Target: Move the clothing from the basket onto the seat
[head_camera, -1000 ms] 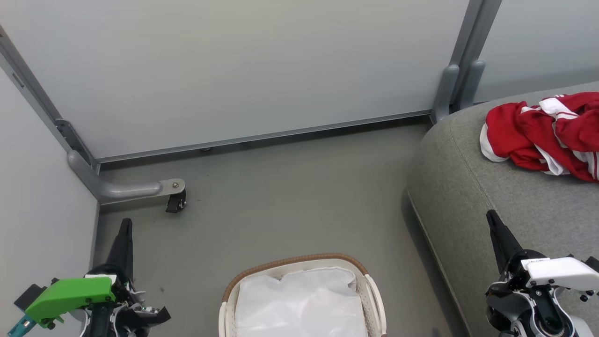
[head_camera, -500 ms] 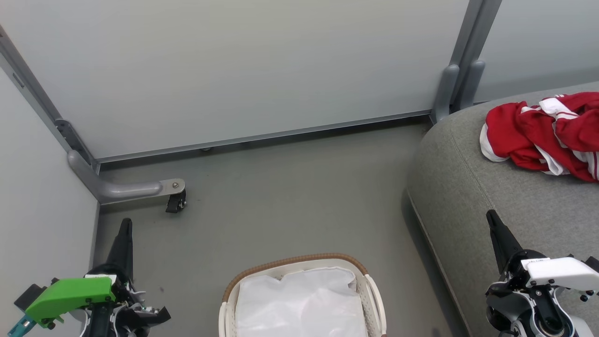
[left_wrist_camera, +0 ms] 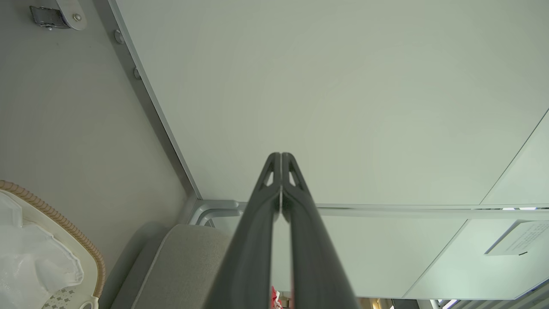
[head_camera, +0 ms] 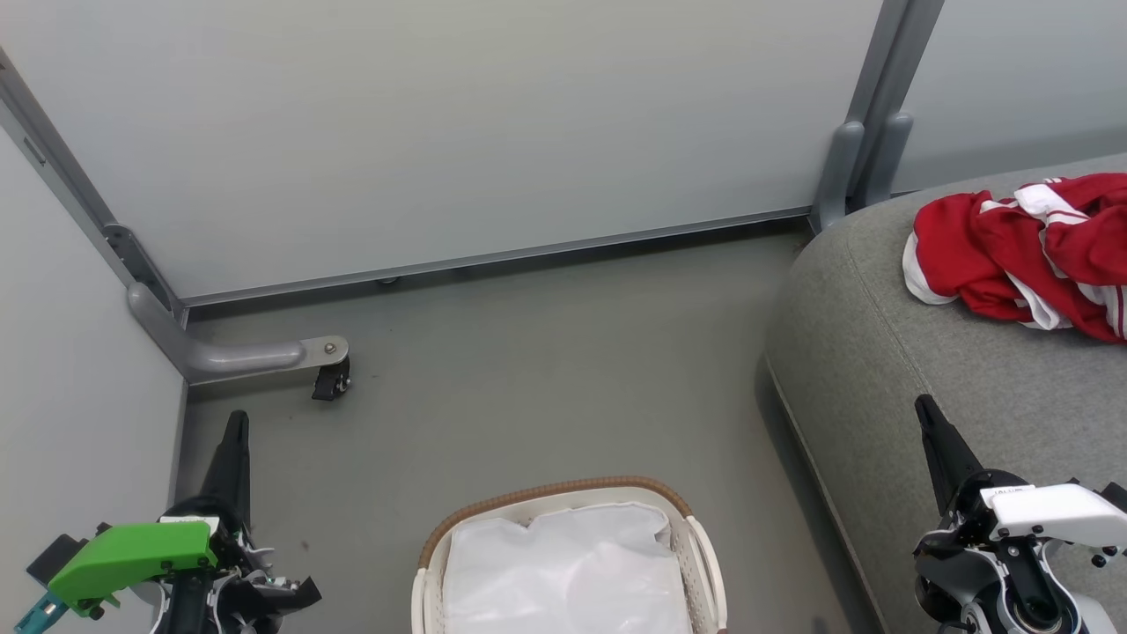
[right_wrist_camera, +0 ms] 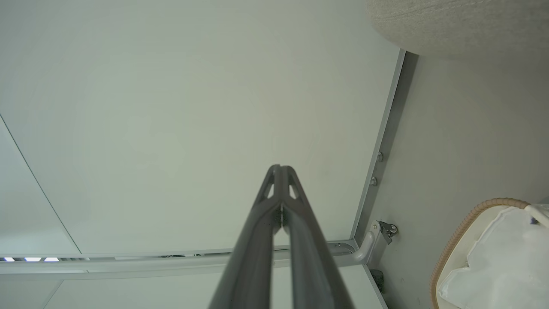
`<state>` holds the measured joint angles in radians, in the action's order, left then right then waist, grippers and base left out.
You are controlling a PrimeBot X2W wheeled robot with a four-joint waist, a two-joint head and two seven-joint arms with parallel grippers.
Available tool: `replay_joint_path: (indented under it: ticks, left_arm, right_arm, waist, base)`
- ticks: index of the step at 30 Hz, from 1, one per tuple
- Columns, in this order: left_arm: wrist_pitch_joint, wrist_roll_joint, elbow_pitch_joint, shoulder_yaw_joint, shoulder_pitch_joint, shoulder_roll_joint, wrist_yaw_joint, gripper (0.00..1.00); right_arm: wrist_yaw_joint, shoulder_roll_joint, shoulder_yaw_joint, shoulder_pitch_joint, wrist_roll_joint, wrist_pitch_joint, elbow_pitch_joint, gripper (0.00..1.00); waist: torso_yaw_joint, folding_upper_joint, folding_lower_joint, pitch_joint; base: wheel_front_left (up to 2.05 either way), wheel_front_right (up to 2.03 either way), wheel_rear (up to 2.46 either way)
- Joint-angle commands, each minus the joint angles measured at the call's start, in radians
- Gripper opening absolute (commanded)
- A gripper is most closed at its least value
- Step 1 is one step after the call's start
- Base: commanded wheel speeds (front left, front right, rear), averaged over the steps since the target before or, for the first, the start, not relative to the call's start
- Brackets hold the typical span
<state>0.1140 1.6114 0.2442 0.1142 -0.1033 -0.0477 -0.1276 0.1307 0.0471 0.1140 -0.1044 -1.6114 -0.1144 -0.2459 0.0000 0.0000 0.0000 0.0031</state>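
Two pairs of long dark fingers are seen pressed flat together, tip to tip, with nothing pinched in either. The left gripper (head_camera: 235,424) is held low at the left over the grey floor (head_camera: 528,352), its fingers (left_wrist_camera: 257,240) aimed at the pale wall panel (head_camera: 440,132). The right gripper (head_camera: 924,407) is held low at the right above the front of the seat (head_camera: 898,370), its fingers (right_wrist_camera: 257,249) closed just the same and pointed at that same panel.

Between the two arms, at the bottom edge of the head view, the basket (head_camera: 555,490) is found on the floor, and only its white cloth liner (head_camera: 563,572) can be made out inside the brown woven rim. Further out to the right, the clothing (head_camera: 1012,255) is laid in a crumpled red heap with white stripes on top of the seat, well apart from both grippers and from the basket. Off to the left, a small black caster (head_camera: 330,380) is seen under a grey frame foot (head_camera: 229,357).
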Motion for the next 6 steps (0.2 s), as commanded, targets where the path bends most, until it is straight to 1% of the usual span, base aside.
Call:
replay_joint_path:
  ticks: [1,6]
  left_arm:
    - [0.003,0.003,-0.001,0.002,-0.01,-0.005,-0.006,0.0]
    - [0.003,0.003,-0.001,0.002,-0.01,-0.005,-0.006,0.0]
  right_arm:
    - [0.0,0.006,0.001,-0.007,-0.003,-0.003,0.003,0.0]
    - [0.0,0.006,0.001,-0.007,-0.003,-0.003,0.003,0.0]
  waist:
    - [0.0,0.0,0.0,0.0]
    - [0.0,0.0,0.0,0.0]
  base:
    - [0.0,0.0,0.0]
    - [0.0,0.0,0.0]
